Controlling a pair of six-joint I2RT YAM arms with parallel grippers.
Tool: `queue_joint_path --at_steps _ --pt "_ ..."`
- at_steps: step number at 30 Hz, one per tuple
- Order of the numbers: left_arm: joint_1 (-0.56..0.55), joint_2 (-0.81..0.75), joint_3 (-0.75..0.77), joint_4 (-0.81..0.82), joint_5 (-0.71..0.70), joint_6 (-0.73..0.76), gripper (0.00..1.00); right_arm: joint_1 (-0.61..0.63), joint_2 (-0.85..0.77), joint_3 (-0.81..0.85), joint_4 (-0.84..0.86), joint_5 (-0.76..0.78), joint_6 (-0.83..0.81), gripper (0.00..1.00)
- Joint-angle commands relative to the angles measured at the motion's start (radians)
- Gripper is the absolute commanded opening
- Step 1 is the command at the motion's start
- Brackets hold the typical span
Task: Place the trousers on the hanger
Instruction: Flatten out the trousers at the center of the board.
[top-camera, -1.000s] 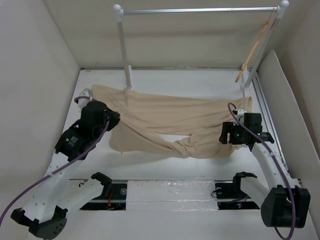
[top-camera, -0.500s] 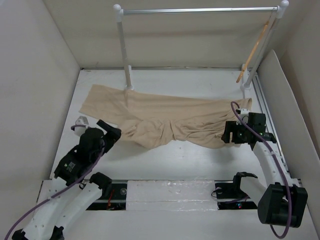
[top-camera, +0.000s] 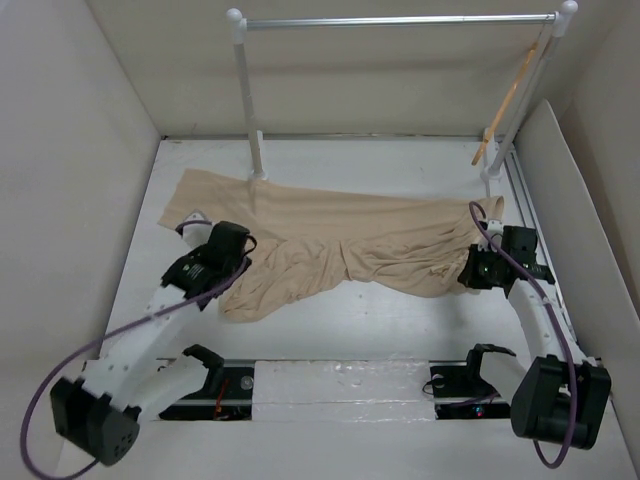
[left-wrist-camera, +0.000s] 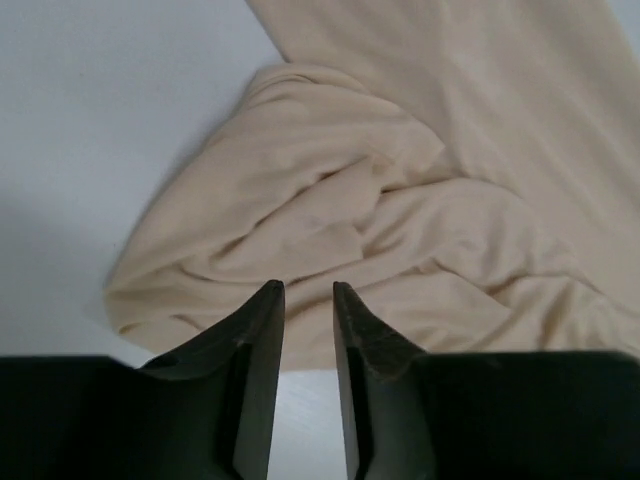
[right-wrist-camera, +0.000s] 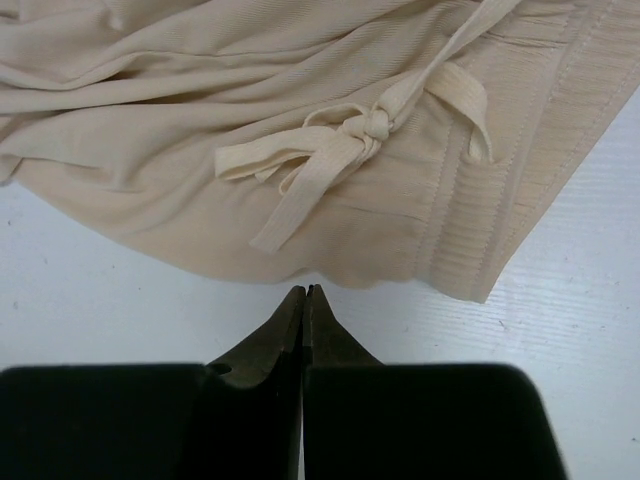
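Finding the trousers (top-camera: 340, 245) stretched left-to-right on the bench (top-camera: 400, 325), bunched legs just ahead of the narrowly parted, empty left end effector (left-wrist-camera: 308, 300), waistband before the pinched-together, empty right end effector (right-wrist-camera: 303, 296), nearer the far-right hanger (top-camera: 505, 100).

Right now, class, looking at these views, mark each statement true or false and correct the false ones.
1. The trousers lie on the table. True.
2. The hanger lies beside the trousers. False: it hangs at the right end of the rail.
3. The drawstring is knotted. True.
4. The right gripper is shut on the drawstring. False: it is shut on nothing, short of the cloth.
5. The left gripper is open. True.
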Motion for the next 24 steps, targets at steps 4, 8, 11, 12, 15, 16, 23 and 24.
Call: queue_joint_path --at_steps 4,8,11,12,15,16,23,24 --pt "0.069 0.296 0.006 0.124 0.066 0.166 0.0 0.013 -0.061 0.008 -0.022 -0.043 -0.03 0.0" --pt "0.055 0.2 -0.136 0.163 0.174 0.151 0.22 0.013 -0.104 -0.041 -0.004 0.007 -0.008 0.43" --pt "0.077 0.153 -0.132 0.254 0.214 0.163 0.61 -0.042 -0.079 -0.039 -0.015 0.056 0.024 0.62" --pt "0.077 0.167 -0.116 0.271 0.243 0.179 0.61 -0.062 -0.072 -0.038 -0.024 0.064 0.042 0.63" --pt "0.065 0.276 -0.047 0.276 0.231 0.209 0.6 -0.152 -0.052 -0.057 -0.003 0.095 0.073 0.63" --pt "0.054 0.299 -0.037 0.273 0.222 0.213 0.56 -0.172 -0.044 -0.068 0.011 0.082 0.076 0.64" --pt "0.028 0.228 -0.144 0.357 0.242 0.233 0.33 -0.211 0.119 -0.131 0.189 0.039 0.17 0.65" --pt "0.038 0.222 -0.147 0.358 0.252 0.239 0.33 -0.211 0.137 -0.142 0.25 0.044 0.174 0.65"
